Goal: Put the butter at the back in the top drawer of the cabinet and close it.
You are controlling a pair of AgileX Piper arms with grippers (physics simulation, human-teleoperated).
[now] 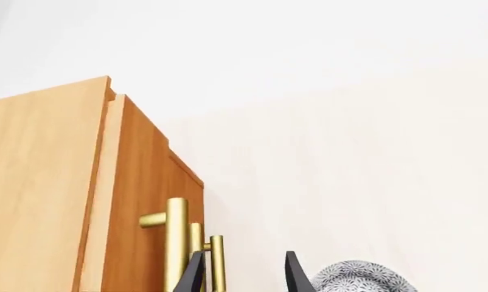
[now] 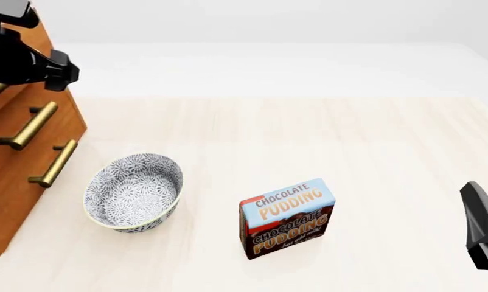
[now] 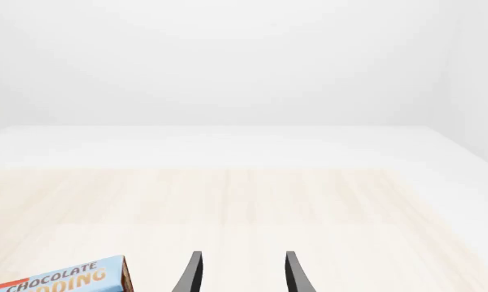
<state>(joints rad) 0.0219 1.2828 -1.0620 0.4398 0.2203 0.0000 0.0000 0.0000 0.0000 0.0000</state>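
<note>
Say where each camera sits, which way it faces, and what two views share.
Front: above and behind the arms, facing the table; both arms partly show.
Left wrist: behind the left gripper, facing the cabinet handles.
Right wrist: behind the right gripper, facing bare tabletop.
Shared: the pudding box in front and right wrist; the bowl in front and left wrist.

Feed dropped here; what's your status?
Left gripper open by cabinet handles. Right gripper open, empty. Butter not in view. Bowl, pudding box on table.
</note>
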